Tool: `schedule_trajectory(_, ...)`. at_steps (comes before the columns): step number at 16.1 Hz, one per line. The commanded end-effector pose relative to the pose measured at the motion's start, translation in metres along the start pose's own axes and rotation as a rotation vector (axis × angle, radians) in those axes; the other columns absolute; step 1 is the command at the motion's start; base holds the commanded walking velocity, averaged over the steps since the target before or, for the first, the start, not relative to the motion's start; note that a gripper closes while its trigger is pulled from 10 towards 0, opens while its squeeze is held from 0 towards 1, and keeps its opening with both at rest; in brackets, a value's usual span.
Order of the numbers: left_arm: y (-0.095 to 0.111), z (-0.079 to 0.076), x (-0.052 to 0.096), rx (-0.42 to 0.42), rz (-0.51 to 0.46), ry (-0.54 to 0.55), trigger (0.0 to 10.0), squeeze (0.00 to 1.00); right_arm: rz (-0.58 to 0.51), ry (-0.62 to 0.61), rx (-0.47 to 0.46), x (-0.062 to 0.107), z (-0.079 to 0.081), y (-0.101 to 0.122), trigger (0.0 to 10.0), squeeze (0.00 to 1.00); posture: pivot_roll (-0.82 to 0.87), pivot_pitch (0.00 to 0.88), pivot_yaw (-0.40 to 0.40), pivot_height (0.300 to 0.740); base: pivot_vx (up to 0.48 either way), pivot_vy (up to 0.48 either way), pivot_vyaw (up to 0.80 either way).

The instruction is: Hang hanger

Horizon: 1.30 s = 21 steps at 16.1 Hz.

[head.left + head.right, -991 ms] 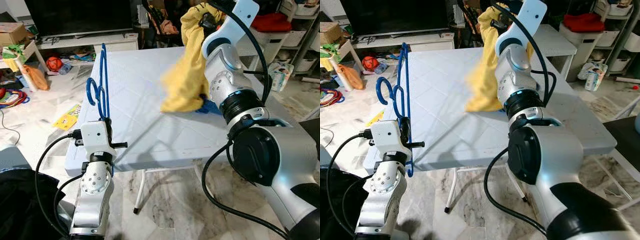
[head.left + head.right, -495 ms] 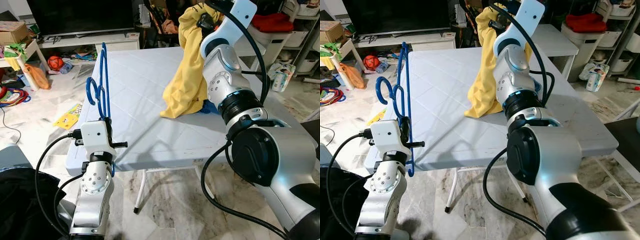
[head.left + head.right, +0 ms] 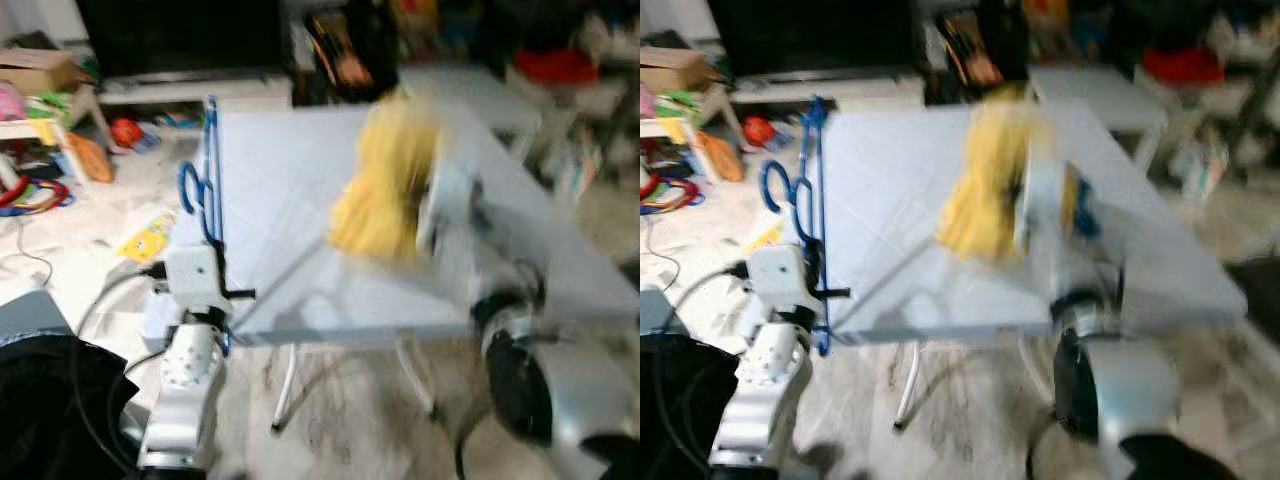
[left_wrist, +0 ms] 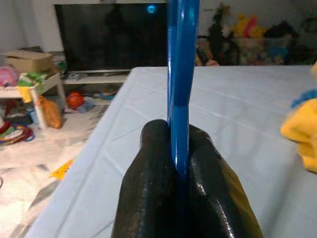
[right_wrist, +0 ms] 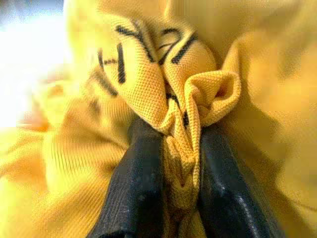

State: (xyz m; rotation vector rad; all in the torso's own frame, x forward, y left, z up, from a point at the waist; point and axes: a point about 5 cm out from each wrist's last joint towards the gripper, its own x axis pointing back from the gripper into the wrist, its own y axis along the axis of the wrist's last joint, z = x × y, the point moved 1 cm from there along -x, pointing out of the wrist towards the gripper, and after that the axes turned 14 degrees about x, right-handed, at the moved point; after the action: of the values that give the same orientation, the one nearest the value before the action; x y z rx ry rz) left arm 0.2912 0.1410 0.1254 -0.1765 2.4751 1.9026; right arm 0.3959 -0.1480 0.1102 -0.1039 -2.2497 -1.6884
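A blue hanger (image 3: 207,175) stands upright at the left edge of the white table (image 3: 290,200), its hook end showing as a loop on the left. My left gripper (image 4: 179,163) is shut on the hanger's blue bar (image 4: 181,74). A yellow shirt (image 3: 385,190) hangs bunched over the middle of the table, its lower end near the tabletop. My right gripper (image 5: 181,173) is shut on a fold of that yellow shirt (image 5: 163,84), which carries black markings. The head views are blurred, and the right arm (image 3: 530,360) smears across the lower right.
A dark TV on a white cabinet (image 3: 180,40) stands behind the table. Toys and bags litter the floor at the left, and a cardboard box sits on a small stand there. A second white table (image 3: 1100,95) and shelves stand at the back right. The folding table's legs (image 3: 285,385) stand on marble floor.
The whole picture has shifted and blurred, so the camera moved. The right arm has come down lower, and the yellow shirt hangs lower over the table. The left gripper still holds the hanger.
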Motion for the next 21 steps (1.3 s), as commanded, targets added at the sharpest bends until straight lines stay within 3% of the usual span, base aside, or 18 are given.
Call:
schedule_trajectory(1,-0.008,0.001,0.001,-0.007,0.037,0.005,10.0,0.00,-0.174,0.001,0.075,-0.005,-0.003,0.056,10.0,0.38,-0.06,0.000,0.015,0.740,0.000,0.000,0.00)
schedule_trajectory(2,-0.008,0.002,0.001,-0.007,0.037,0.007,10.0,0.00,-0.176,0.003,0.085,-0.005,-0.002,0.056,10.0,1.00,-0.05,0.000,0.011,0.740,0.000,0.000,0.00)
schedule_trajectory(3,-0.008,0.002,0.002,-0.007,0.037,0.008,10.0,0.00,-0.178,0.007,0.092,-0.005,-0.001,0.055,10.0,1.00,-0.05,0.000,0.009,0.740,0.000,0.000,0.00)
schedule_trajectory(4,-0.009,0.003,0.004,-0.006,0.039,0.011,10.0,0.00,-0.198,0.002,0.160,-0.003,-0.002,0.055,10.0,1.00,-0.05,0.000,0.005,0.740,0.000,0.000,0.00)
schedule_trajectory(8,-0.011,0.001,0.006,-0.006,0.051,0.002,10.0,0.00,-0.234,-0.057,0.207,0.000,-0.014,0.058,10.0,1.00,-0.05,0.000,0.009,0.740,0.000,0.000,0.00)
schedule_trajectory(13,-0.014,-0.004,0.012,-0.041,0.063,-0.031,10.0,0.00,-0.332,-0.055,0.150,0.014,-0.041,0.049,10.0,1.00,-0.07,0.000,0.020,0.740,0.000,0.000,0.00)
schedule_trajectory(16,-0.016,-0.006,0.013,-0.047,0.070,-0.044,10.0,0.00,-0.370,-0.019,0.120,0.021,-0.042,0.044,10.0,1.00,-0.08,0.000,0.026,0.740,0.000,0.000,0.00)
schedule_trajectory(17,-0.015,-0.012,0.012,-0.066,0.060,-0.072,10.0,0.00,-0.408,0.005,0.092,0.031,-0.043,0.038,10.0,1.00,-0.09,0.000,0.028,0.740,0.000,0.000,0.00)
schedule_trajectory(21,-0.014,-0.019,0.012,-0.076,0.048,-0.098,10.0,0.00,-0.416,0.049,0.092,0.039,-0.036,0.030,10.0,1.00,-0.10,0.000,0.032,0.740,0.000,0.000,0.00)
